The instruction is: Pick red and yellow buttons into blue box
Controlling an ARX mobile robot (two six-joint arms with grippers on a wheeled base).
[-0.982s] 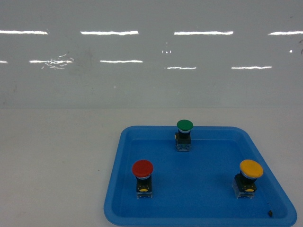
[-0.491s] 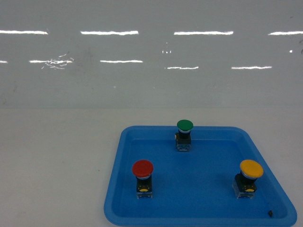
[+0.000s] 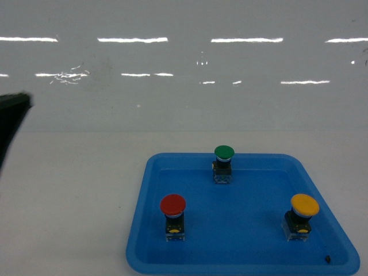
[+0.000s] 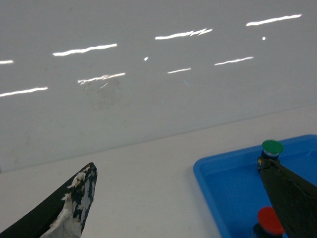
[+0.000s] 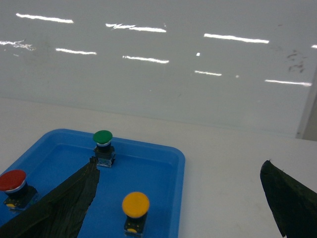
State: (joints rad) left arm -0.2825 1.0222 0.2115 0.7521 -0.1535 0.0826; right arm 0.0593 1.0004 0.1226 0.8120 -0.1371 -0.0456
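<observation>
Red button point(image 3: 173, 205): upright, front left of shallow blue tray point(image 3: 247, 230); not yet picked. Yellow button point(image 3: 304, 206): upright, front right of same tray; not yet picked. Green button point(image 3: 224, 153): tray rear. Blue box: not in view. Left gripper point(image 4: 183, 208): jaws apart, empty. Right gripper point(image 5: 181, 208): jaws apart, empty. Task unstarted, judging by layout.

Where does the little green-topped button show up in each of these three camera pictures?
Head: green button at the far middle of the blue tray.
Left wrist: at the right edge, just above the dark gripper finger.
Right wrist: left of centre, near the tray's far rim.
Shared landmark: the red button, nearer than the green one.
</observation>
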